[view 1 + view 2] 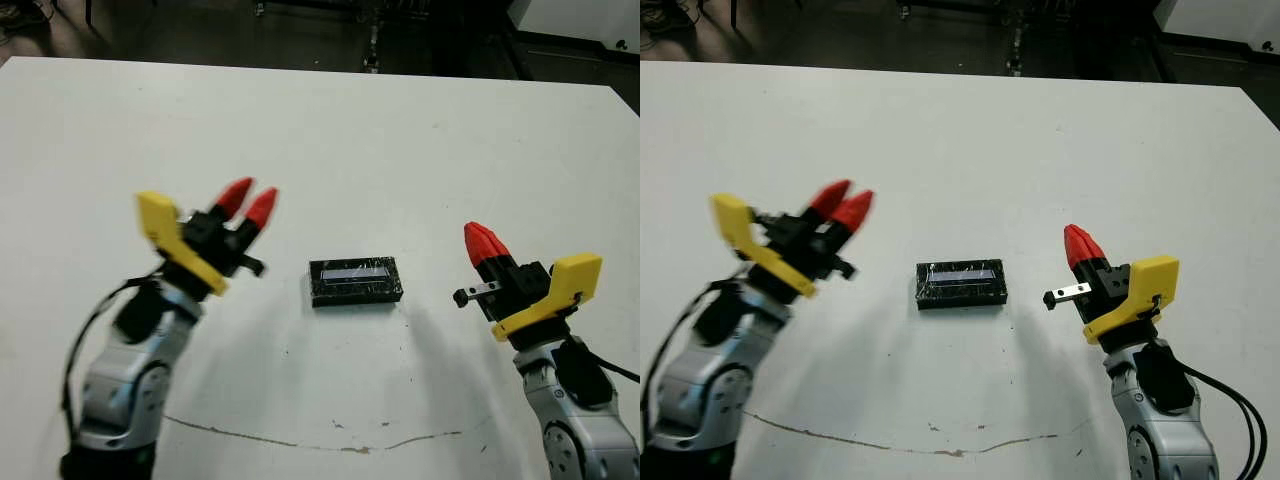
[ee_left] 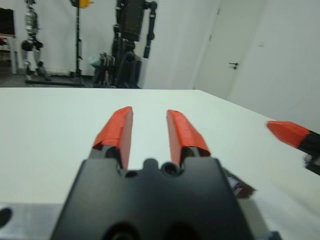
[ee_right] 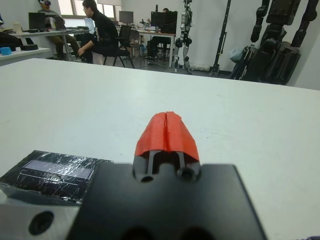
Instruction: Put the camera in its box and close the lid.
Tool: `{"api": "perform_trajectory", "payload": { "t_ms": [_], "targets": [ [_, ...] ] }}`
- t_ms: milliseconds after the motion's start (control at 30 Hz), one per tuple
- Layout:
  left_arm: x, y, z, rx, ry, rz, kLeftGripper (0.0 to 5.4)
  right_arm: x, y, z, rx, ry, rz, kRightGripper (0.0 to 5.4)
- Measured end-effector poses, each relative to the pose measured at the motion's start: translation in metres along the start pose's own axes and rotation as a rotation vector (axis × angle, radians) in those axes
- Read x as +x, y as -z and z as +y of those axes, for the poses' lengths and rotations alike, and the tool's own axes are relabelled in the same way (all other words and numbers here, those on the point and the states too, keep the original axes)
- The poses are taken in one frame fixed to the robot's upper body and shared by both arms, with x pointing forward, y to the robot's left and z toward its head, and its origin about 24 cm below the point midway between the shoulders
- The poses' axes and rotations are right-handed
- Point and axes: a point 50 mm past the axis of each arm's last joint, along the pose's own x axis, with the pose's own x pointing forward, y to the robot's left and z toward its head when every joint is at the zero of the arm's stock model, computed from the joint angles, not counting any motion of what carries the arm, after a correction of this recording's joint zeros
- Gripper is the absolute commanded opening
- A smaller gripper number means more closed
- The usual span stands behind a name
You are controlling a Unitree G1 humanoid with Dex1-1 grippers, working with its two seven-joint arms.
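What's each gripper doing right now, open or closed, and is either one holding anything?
Left gripper: open, empty, raised above the table.
Right gripper: shut, empty, off to the side of the black lid.

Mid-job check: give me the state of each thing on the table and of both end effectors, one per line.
Lid: on the box, closed, flat on the table between the arms.
Camera: not visible.
Left end effector: open, empty, raised off the table.
Right end effector: shut, empty, beside the lid, not touching it.
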Motion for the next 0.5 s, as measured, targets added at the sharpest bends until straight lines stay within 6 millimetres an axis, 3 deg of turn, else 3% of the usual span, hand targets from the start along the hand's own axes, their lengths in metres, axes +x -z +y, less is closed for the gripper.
{"api": "perform_trajectory", "payload": {
  "t_ms": [233,500],
  "targets": [
    [0.03,0.015,-0.023,0.017,0.121,0.134,0.05,0.0,-0.001,-0.001,-0.001,0.009,-0.004,0.0],
    [0.039,0.054,-0.038,0.03,0.187,0.347,0.02,0.0,-0.002,-0.005,-0.004,0.032,-0.01,0.0]
  ]
}}
